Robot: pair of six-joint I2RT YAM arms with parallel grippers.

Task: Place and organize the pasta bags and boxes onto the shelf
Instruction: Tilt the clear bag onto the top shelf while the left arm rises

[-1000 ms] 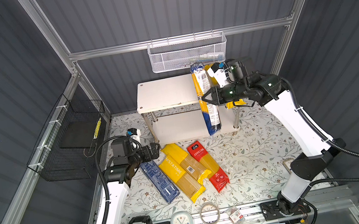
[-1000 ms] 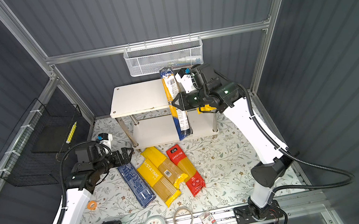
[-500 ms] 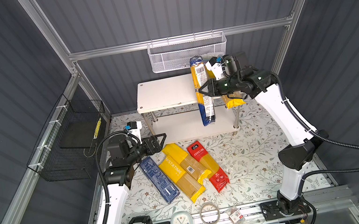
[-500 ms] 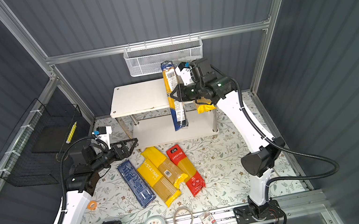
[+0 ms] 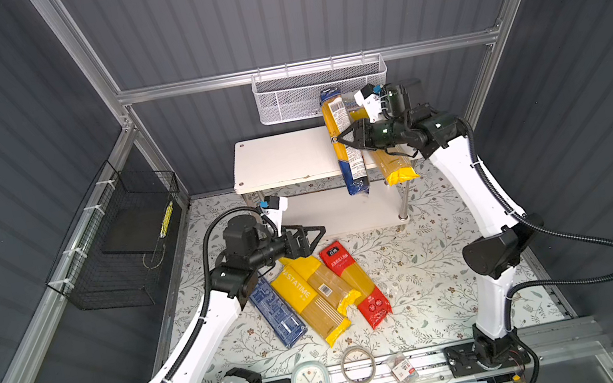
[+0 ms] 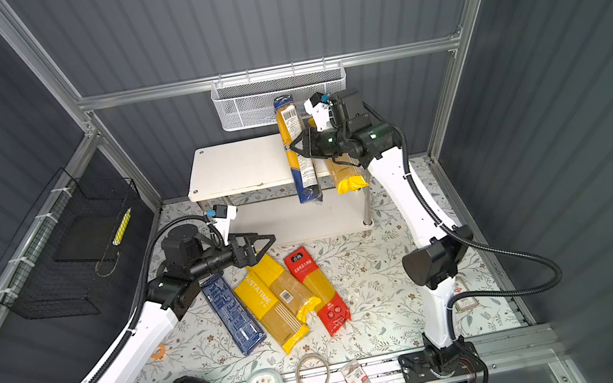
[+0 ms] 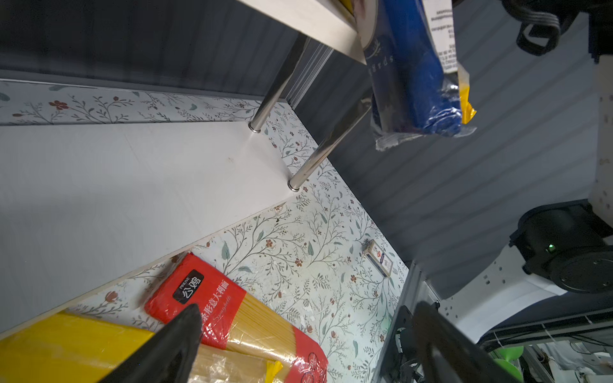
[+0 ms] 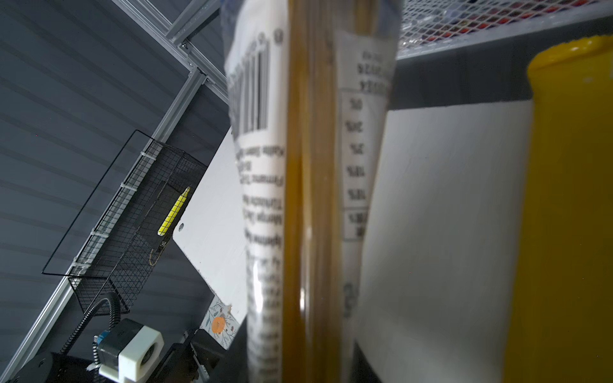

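On the top board (image 5: 282, 158) of the shelf (image 6: 237, 166), at its right end: a yellow bag (image 5: 398, 168), laid front to back, near end poking out past the front edge. Just to its left, the clear bag with dark-blue ends (image 5: 336, 120), also front to back and a little slanted. In both top views (image 6: 289, 128) its far end shows against the white mesh basket (image 5: 280, 95). Its blue near end hangs out beyond the board's front edge, plain too in the left wrist view (image 7: 411, 66).

Around this bag's middle, the right jaws, reaching in from the right end of the shelf. Same bag close up across the right wrist view (image 8: 308, 199), the yellow bag (image 8: 564, 199) beside it. Clamped tight or already slack: cannot tell. Resting on the board or held just clear of it: cannot tell either.

Well above the counter (image 5: 414, 267), just in front of the lower board (image 5: 333, 213), the left jaws: spread wide, gripping nothing, above the far ends of the packs lying there.

Between the shelf and the counter's front edge, a slanted row, left to right:
- dark-blue patterned box (image 5: 279, 315)
- yellow "PASTATIME" bag (image 5: 316, 313)
- second PASTATIME bag (image 5: 326, 280), partly over the first one's right side
- red bag (image 5: 359, 289), touching that second one
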